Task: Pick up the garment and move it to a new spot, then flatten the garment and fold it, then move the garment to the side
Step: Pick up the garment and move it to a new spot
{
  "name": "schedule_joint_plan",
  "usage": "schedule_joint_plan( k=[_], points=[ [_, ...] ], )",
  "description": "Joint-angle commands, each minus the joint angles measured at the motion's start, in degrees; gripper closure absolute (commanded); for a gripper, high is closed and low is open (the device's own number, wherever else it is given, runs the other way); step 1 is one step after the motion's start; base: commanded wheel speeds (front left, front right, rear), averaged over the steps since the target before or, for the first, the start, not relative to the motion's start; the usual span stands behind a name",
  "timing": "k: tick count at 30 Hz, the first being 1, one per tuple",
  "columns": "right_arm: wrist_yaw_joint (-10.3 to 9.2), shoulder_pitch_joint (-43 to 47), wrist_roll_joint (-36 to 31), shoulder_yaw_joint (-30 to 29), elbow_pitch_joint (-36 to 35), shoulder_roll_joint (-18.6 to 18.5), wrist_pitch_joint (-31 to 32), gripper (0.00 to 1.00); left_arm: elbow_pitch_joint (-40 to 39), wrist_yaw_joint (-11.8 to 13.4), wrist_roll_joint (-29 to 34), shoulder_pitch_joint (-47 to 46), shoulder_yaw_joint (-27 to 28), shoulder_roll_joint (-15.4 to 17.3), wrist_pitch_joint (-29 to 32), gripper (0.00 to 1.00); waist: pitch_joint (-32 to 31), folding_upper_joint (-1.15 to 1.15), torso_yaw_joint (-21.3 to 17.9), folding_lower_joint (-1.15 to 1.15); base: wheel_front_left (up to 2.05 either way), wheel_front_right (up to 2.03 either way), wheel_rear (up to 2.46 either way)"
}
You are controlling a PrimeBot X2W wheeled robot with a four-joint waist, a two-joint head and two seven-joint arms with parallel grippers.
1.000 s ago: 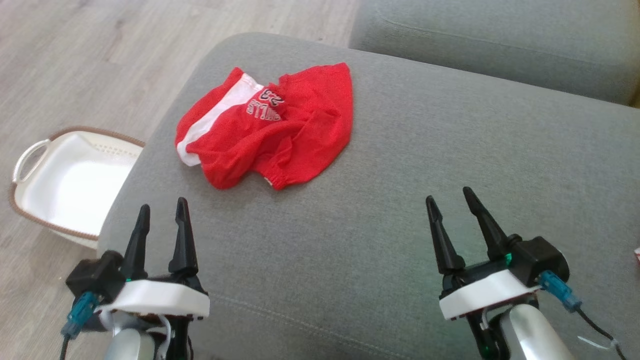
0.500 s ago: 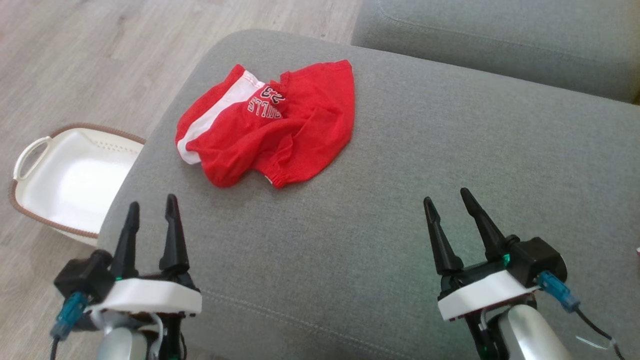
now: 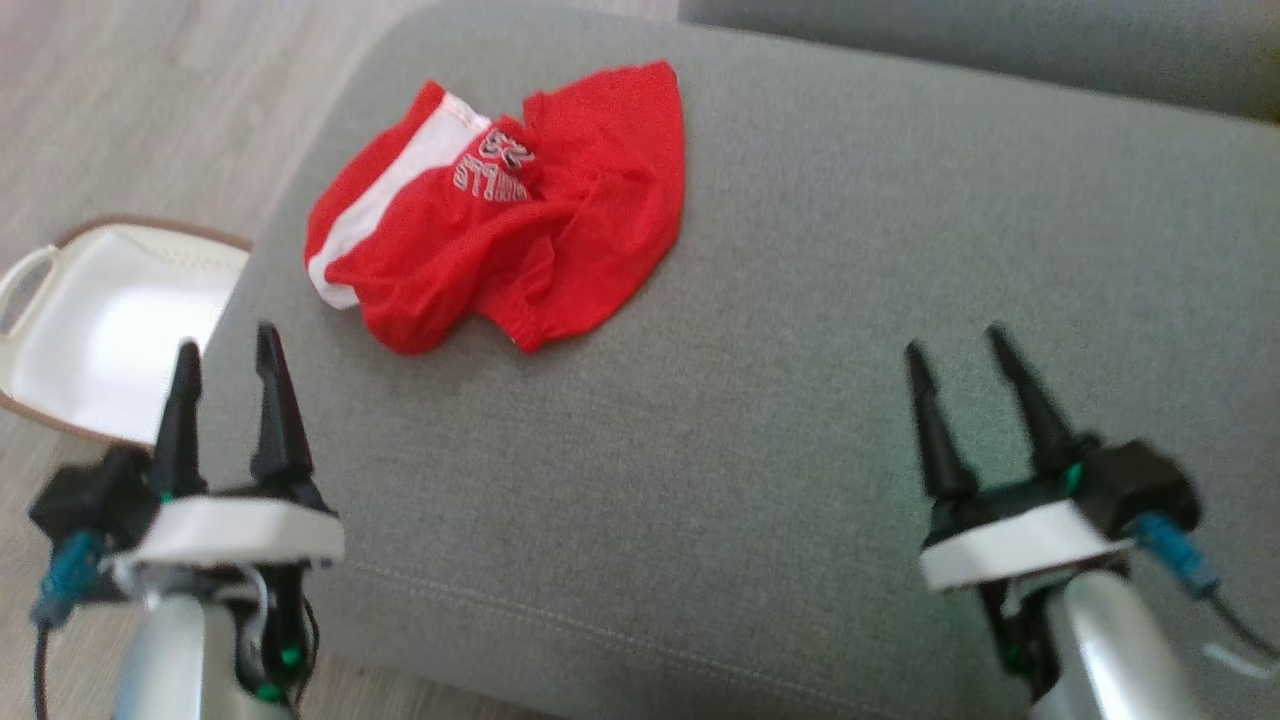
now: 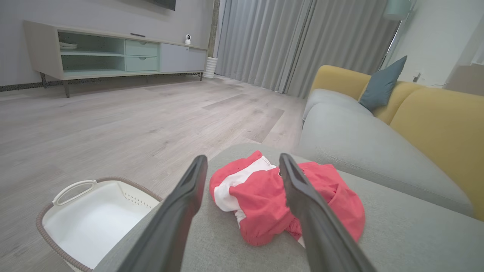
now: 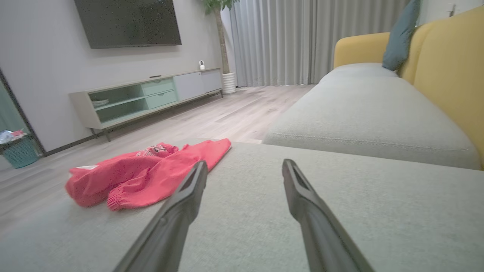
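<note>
Crumpled red garment (image 3: 500, 210) lies far left on the sofa (image 3: 800, 300). Left pincer (image 3: 226, 337) and right pincer (image 3: 954, 339) hover near, wide open, empty.

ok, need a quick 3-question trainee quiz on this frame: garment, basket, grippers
1. True or false: the red garment lies crumpled on the grey cushion, with nothing gripping it.
2. Pick one: the white basket sits A) on the cushion, B) on the floor off the cushion's left edge, C) under the garment.
3. Fill in: the left gripper and the right gripper both have their jaws ____.

Key: 1 true; 2 B; 3 open.
</note>
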Motion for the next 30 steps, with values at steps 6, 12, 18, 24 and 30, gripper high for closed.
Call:
schedule_joint_plan(
  k=[6,12,18,24,30],
  points=[
    [0.21,-4.8,-4.18,-4.51,-8.22,-0.05,3.09,0.0,8.4,-1.41,1.71,-11.25,3.23,3.14,-0.24,0.0,7.71,0.0,-0.6,0.0,0.0,0.0,0.0],
    [0.21,-6.37,-6.88,-7.44,-13.97,-0.05,6.0,0.0,18.4,-3.75,1.97,-20.94,1.28,7.5,5.31,0.0,12.24,0.0,-0.99,0.0,0.0,0.0,0.0],
    [0.21,-7.59,-8.78,-8.18,-19.41,-0.05,8.91,0.0,30.73,-5.82,1.95,-31.01,-3.12,11.39,12.48,0.0,16.41,0.0,-1.95,0.0,0.0,0.0,0.0],
    [0.21,-8.09,-9.51,-7.52,-22.19,-0.05,10.33,0.0,40.57,-6.37,-0.52,-38.66,-7.45,14.23,17.02,0.0,19.14,0.0,-3.57,0.0,0.0,0.0,0.0],
    [0.21,-8.09,-9.46,-7.5,-23.05,-0.05,10.49,0.0,47.27,-6.4,-3.46,-42.81,-11.66,16.51,18.44,0.0,20.07,0.0,-5.28,0.0,0.0,0.0,0.0]
  ],
)
